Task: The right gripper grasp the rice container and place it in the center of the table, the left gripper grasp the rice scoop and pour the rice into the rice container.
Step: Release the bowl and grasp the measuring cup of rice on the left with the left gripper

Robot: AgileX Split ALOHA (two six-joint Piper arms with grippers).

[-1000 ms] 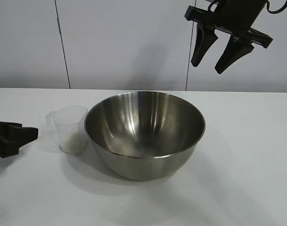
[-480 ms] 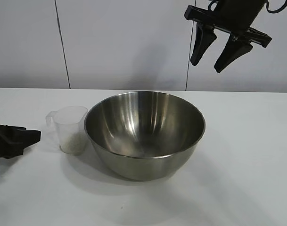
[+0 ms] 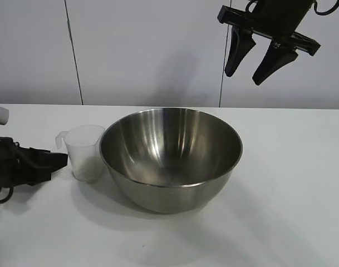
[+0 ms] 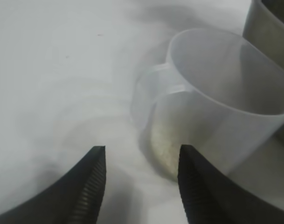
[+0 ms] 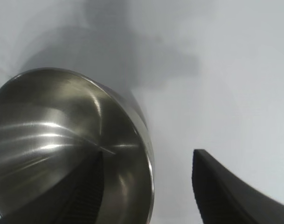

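The rice container [image 3: 170,158], a wide shiny steel bowl, stands in the middle of the white table [image 3: 291,183]. Close against its left side stands the rice scoop [image 3: 86,151], a frosted plastic cup with rice [image 3: 90,171] in its bottom and its handle [image 4: 153,88] turned away from the bowl. My left gripper [image 3: 62,160] lies low over the table just left of the scoop. In the left wrist view this gripper [image 4: 142,156] is open, its tips just short of the scoop [image 4: 216,107]. My right gripper [image 3: 252,71] hangs open and empty high above the bowl's right rim [image 5: 148,177].
A pale panelled wall [image 3: 147,50] runs behind the table. Bare tabletop lies to the right of the bowl and in front of it. The bowl's steel wall [image 4: 267,28] sits directly behind the scoop in the left wrist view.
My left gripper has slid right along the table, from the left edge up to the scoop. The right gripper and the bowl have stayed put.
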